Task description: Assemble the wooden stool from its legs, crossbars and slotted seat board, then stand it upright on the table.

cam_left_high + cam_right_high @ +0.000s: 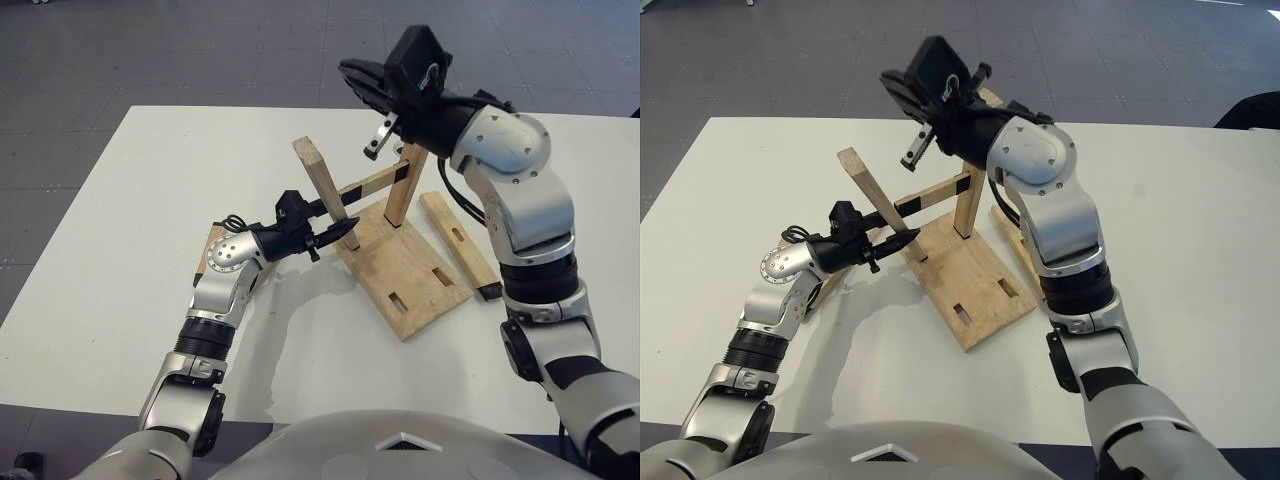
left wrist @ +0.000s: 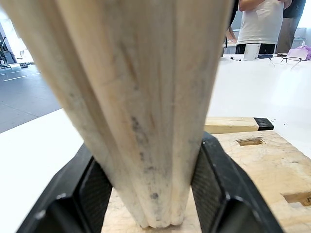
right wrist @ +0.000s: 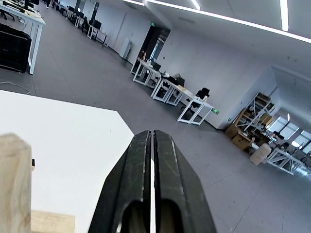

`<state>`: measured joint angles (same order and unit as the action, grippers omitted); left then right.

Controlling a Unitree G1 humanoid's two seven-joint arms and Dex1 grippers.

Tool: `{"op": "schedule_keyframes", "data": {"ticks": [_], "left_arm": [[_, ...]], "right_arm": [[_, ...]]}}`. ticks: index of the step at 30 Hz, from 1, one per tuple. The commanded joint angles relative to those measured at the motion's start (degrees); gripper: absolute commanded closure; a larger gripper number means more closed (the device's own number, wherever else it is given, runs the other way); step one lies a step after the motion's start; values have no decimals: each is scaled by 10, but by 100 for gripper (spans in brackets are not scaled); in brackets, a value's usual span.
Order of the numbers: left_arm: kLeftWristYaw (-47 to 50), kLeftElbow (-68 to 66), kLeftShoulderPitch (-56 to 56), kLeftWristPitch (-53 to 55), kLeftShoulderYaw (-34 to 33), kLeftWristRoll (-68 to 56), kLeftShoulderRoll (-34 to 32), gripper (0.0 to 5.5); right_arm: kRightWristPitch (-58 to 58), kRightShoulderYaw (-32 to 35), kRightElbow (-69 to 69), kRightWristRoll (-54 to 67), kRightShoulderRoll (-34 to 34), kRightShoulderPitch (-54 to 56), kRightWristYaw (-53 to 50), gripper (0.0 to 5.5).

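Head view: the seat board (image 1: 405,270) lies on the table (image 1: 120,220), the left gripper (image 1: 335,233) with jaws clamped low on its leaning leg (image 1: 322,180). Left wrist view: stiff, light bare wood, likely best held there, close to the board. Right wrist view: the right gripper (image 3: 152,136), jaws together, empty.

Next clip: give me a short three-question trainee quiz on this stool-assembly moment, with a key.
1. True or false: the left gripper is shut on a leg.
2. Multiple choice: the right gripper is A) holding a leg, B) shut and empty, C) wide open.
3. Fill in: a loose piece lies on the table at the robot's ____ of the seat board.
Key: 1 true; 2 B; 3 right.
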<state>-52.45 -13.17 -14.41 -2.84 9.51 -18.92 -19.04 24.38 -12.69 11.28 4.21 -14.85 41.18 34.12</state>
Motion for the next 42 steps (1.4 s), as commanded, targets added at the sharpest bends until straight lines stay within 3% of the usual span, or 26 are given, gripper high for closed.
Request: {"op": "schedule_keyframes", "data": {"ticks": [1, 5, 6, 8, 13, 18, 20, 26, 29, 33, 38, 42], "left_arm": [[-2, -23, 24, 17, 30, 62, -31, 345], [0, -35, 13, 16, 32, 64, -29, 345], [3, -37, 10, 15, 31, 64, -29, 345], [8, -41, 7, 15, 30, 60, -28, 344], [9, -44, 7, 15, 35, 57, -30, 344], [6, -47, 4, 14, 37, 55, -32, 344], [5, -49, 2, 14, 38, 55, -32, 344], [7, -56, -3, 14, 39, 57, -31, 344], [12, -62, -7, 12, 36, 57, -31, 344], [17, -66, -12, 11, 43, 62, -27, 344], [32, -77, -32, 25, 54, 80, -36, 344], [35, -84, -35, 30, 59, 81, -40, 344]], "right_arm": [[45, -43, -44, 2, -49, -76, 57, 540], [46, -122, -157, -23, -125, -167, 151, 540], [56, -115, -194, -20, -128, -168, 152, 540], [53, -85, -222, -12, -123, -150, 131, 540], [27, 18, -82, 61, -44, -95, 41, 540], [-21, 87, 4, 83, 5, 56, -31, 540], [-17, 68, -30, 78, 0, 53, -14, 540], [0, -78, -246, 30, -66, -146, 130, 540], [2, -99, -287, 15, -92, -161, 153, 540], [3, -61, -266, 38, -72, -137, 113, 540], [30, 61, -92, 118, -26, -95, 13, 540], [81, 149, 31, 159, -36, -48, -55, 540]]}}
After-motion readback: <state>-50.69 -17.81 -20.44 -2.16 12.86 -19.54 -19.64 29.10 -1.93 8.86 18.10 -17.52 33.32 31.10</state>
